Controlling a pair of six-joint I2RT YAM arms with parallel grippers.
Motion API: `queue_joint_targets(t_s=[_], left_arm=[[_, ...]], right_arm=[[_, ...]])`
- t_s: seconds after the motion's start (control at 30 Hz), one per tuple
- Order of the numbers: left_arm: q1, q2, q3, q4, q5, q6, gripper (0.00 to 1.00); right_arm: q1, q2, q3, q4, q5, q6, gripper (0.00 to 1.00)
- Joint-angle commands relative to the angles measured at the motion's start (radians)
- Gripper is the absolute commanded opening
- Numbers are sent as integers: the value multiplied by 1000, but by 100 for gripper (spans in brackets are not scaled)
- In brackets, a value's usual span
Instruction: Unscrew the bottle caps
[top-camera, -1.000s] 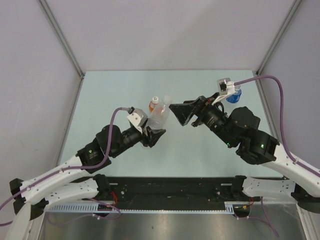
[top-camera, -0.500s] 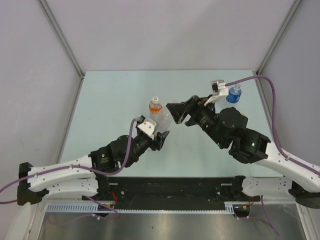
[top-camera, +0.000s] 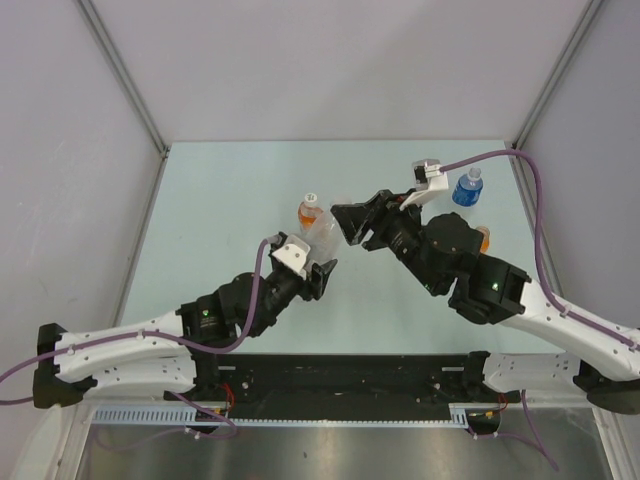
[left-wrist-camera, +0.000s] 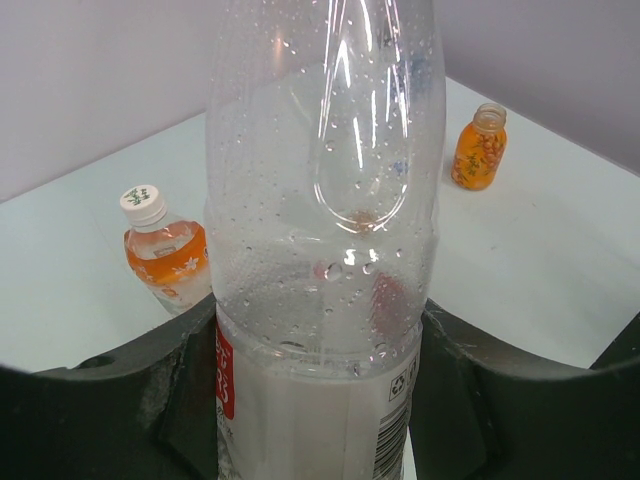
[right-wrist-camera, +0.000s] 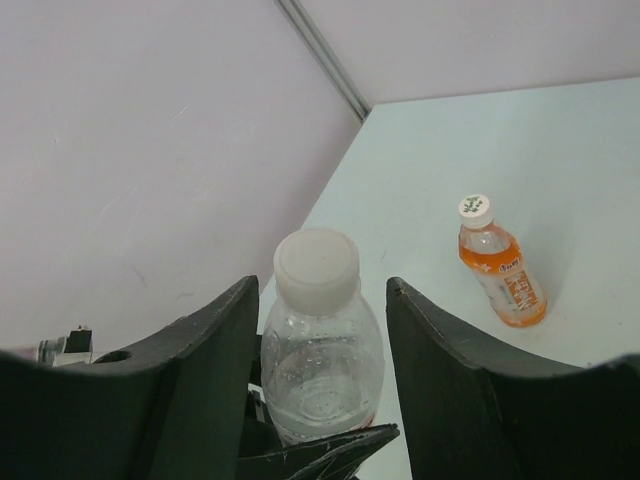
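The left gripper (left-wrist-camera: 325, 395) was clamped on the lower body of the tall clear plastic bottle (left-wrist-camera: 325, 220), holding it roughly upright, w/ the round white plastic screw cap (right-wrist-camera: 316, 262) on its neck. The right gripper (right-wrist-camera: 322, 290) straddled that cap, fingers apart w/ a slim gap each side, not touching. Main risk, imo: the thin wall could buckle or spin in the left grip once torque came on, b/c the hold sat low, well away from the neck. The cap would then turn w/ the bottle, not off it. Also, if the right fingers shut off-centre they could shove the neck sideways & slip off the cap's rim. The right wrist cam gave the cap-to-finger gaps, which the top cam did not resolve. The left wrist cam showed the grip contact, droplets inside, a small orange-drink bottle w/ white cap (left-wrist-camera: 165, 250) nearby & a small, seemingly uncapped orange bottle (left-wrist-camera: 478, 148) well apart. Only the top cam showed a blue-labelled bottle (top-camera: 467, 188) near the back right of the pale green table (top-camera: 220, 200).
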Motion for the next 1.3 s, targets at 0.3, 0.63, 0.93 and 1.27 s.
queue_joint_targets(t_s=[0.3,0.63,0.93,1.27], left_arm=[[-20,-12,2,40,-22,23,0],[-25,-12,-11,46,-27,23,0],[-24,-14,-11,51,-25,24,0],[-24,-33,9,35,37,20,0]], right_arm=[[-17,17,40,67,21,-24,52],[-32,21,40,69,9,-25,58],[-40,28,40,62,-11,-22,37],[-52,34,40,50,-97,-54,0]])
